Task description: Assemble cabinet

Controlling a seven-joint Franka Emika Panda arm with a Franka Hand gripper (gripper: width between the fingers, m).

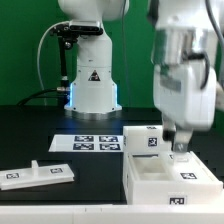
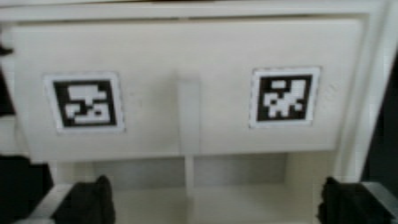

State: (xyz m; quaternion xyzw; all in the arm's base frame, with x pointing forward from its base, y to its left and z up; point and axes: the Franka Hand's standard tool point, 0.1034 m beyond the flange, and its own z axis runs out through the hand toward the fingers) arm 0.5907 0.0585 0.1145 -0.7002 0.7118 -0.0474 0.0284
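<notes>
The white cabinet box piece (image 1: 165,180) lies open side up at the exterior view's right, with a tag on its front wall. A white tagged panel (image 1: 143,140) lies against its far left side. My gripper (image 1: 181,149) hangs over the box's middle. In the wrist view a white panel face (image 2: 187,80) with two tags fills the picture. My gripper (image 2: 217,205) is open, its dark fingertips (image 2: 82,202) far apart over a white surface, holding nothing. Another flat white tagged cabinet panel (image 1: 36,175) lies at the exterior view's left front.
The marker board (image 1: 84,143) lies on the black table in front of the white robot base (image 1: 92,80). The flat panel at the left has a small raised peg on it.
</notes>
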